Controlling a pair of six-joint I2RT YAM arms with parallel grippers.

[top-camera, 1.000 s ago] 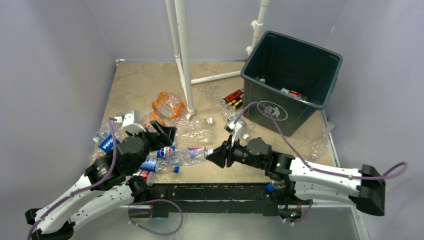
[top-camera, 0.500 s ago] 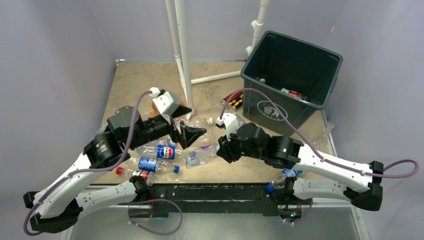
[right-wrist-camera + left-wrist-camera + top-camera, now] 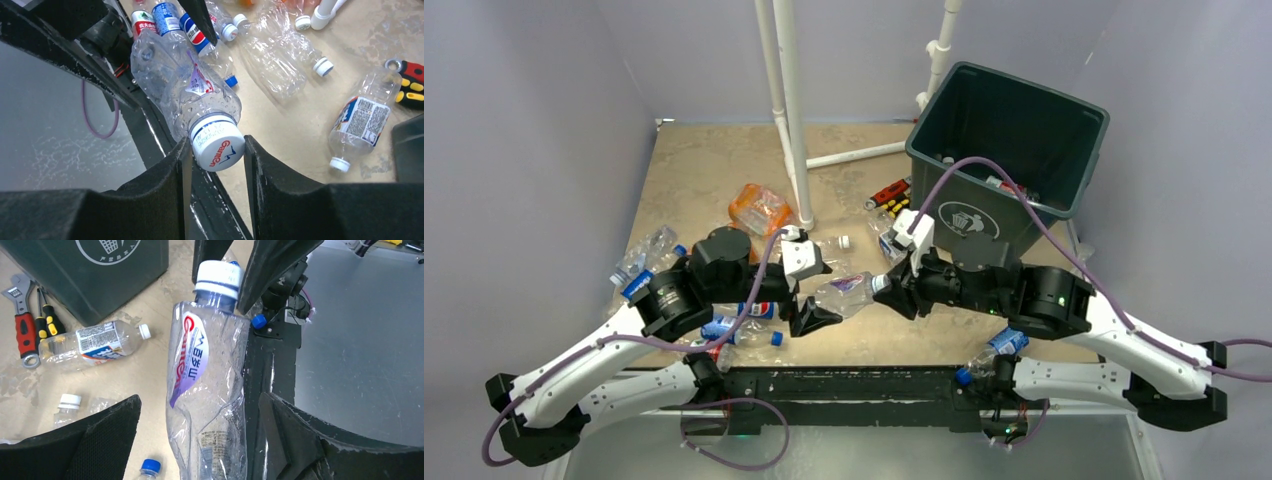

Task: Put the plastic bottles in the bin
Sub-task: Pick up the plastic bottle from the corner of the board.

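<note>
A crushed clear plastic bottle [image 3: 849, 291] with a white cap and a red-and-purple label hangs above the table. My right gripper [image 3: 890, 284] is shut on its white cap [image 3: 218, 146], one finger pressed against each side. My left gripper [image 3: 815, 293] is open around the bottle's lower body [image 3: 206, 390], with a gap between the plastic and each finger. The dark green bin [image 3: 972, 226] stands at the back right, with several bottles inside it. More plastic bottles lie on the table: Pepsi ones [image 3: 751, 307], an orange one [image 3: 760, 209] and a clear one [image 3: 95, 343].
White pipes [image 3: 789, 110] rise from the middle of the table. Red, yellow and black tools [image 3: 890, 197] lie by the bin's left corner. One bottle [image 3: 994, 350] rests on the right arm's base. Loose clear bottles [image 3: 277, 55] lie under the right wrist.
My right gripper has carried the bottle by its cap up and to the right. My left arm has swung in, bringing its open jaws around the bottle's lower end.
</note>
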